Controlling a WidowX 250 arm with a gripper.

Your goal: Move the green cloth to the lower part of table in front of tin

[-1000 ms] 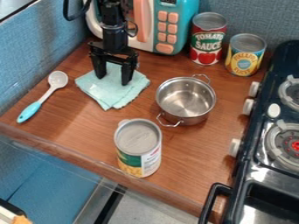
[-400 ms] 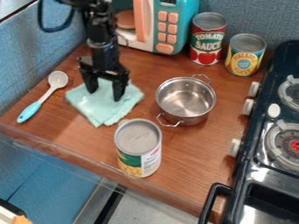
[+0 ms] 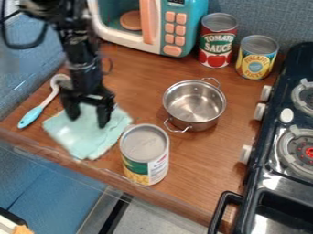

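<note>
"Condition of the hand?"

"The hand (image 3: 88, 120) points downward, its two fingers apart. Both tips are down at the green cloth (image 3: 84, 139), one near the spoon's side, the other nearer the tin (image 3: 144, 155). No fold is seen clamped between them."

"Step in hand?"

"Judged to be the shift of the cloth over the bench (image 3: 198, 171), likely by pressing from above and sliding rather than by lifting. It appears well advanced, as the cloth lies close to the bench's front edge."

"What does the next move call for?"

"In my judgement, light pressure and a short slide to finish the placement, then a straight lift clear. Too long a slide toward the tin could nudge it; too long a slide forward could bring the cloth to the edge."

"Position of the cloth relative to the hand?"

"Directly under the fingertips. It spreads out on both sides of them and runs on toward the front edge, lying flat for the most part."

"And further out?"

"The tin stands upright just beside the cloth; contact between the two cannot be confirmed. The spoon (image 3: 32, 115) lies on the opposite side, its handle near the cloth. The steel pot (image 3: 193, 107) stands apart, beyond the tin, toward the stove (image 3: 260, 157)."
</note>
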